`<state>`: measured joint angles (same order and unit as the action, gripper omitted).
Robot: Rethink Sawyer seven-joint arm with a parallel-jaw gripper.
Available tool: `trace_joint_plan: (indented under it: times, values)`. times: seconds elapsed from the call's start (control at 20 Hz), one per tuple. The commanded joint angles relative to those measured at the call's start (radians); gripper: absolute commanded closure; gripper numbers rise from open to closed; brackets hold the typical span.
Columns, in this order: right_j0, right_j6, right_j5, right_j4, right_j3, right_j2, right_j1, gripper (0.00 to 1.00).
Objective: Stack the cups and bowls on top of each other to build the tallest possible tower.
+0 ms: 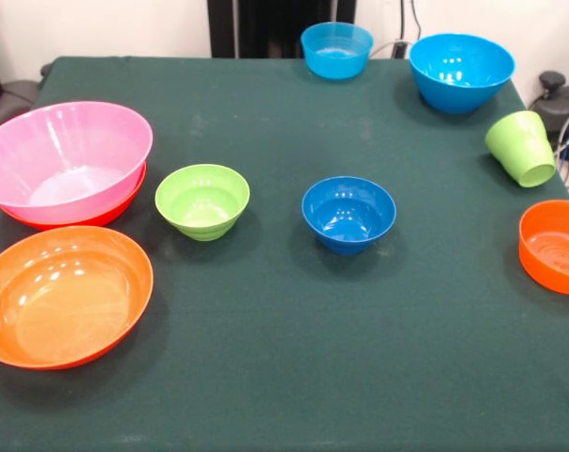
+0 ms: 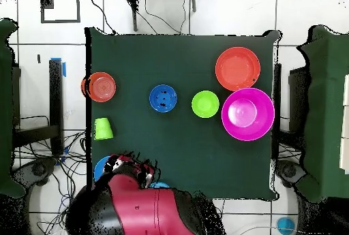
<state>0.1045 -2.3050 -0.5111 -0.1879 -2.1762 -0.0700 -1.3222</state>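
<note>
The big pink bowl sits nested in a wide orange bowl at the table's left; only the pink bowl of this pair shows in the overhead view. A second wide orange bowl stands in front of it. The small lime green bowl and the small dark blue bowl stand mid-table. Two sky blue bowls stand at the far edge. The lime green cup lies tipped on its side. The smaller orange bowl is at the right edge. The orange cup is out of view. The front view shows no gripper.
The red and black arm is drawn back over the table's edge by the base and covers part of both sky blue bowls. Cables and equipment lie beyond the green table at the right.
</note>
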Motion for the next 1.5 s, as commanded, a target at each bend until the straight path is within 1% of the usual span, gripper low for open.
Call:
trace_joint_plan:
  times: [0.05, 0.2, 0.3, 0.4, 0.55, 0.75, 0.9, 1.05, 1.15, 1.2, 1.25, 1.3, 1.35, 1.5]
  values:
    - [0.019, 0.024, 0.101, -0.114, -0.112, -0.036, 0.174, 0.00]
    - [0.027, 0.012, 0.117, -0.134, -0.096, -0.029, 0.214, 0.00]
    - [0.026, 0.000, 0.134, -0.156, -0.072, -0.018, 0.254, 0.00]
    - [0.018, -0.022, 0.170, -0.180, -0.043, 0.000, 0.307, 0.00]
    - [-0.014, -0.056, 0.215, -0.223, 0.013, 0.040, 0.393, 0.00]
    - [-0.015, -0.070, 0.259, -0.219, 0.052, 0.057, 0.462, 0.00]
    - [0.010, -0.054, 0.254, -0.199, 0.072, 0.044, 0.482, 0.00]
    - [0.056, 0.005, 0.199, -0.191, 0.120, 0.020, 0.500, 0.00]
    - [0.088, 0.047, 0.135, -0.180, 0.148, 0.000, 0.485, 0.00]
    - [0.100, 0.059, 0.110, -0.171, 0.158, -0.005, 0.473, 0.00]
    - [0.106, 0.081, 0.058, -0.165, 0.186, -0.004, 0.445, 0.00]
    - [0.110, 0.099, 0.029, -0.165, 0.193, -0.009, 0.425, 0.00]
    - [0.124, 0.128, -0.021, -0.152, 0.213, -0.026, 0.399, 0.00]
    - [0.145, 0.137, -0.079, -0.127, 0.244, -0.054, 0.370, 0.00]
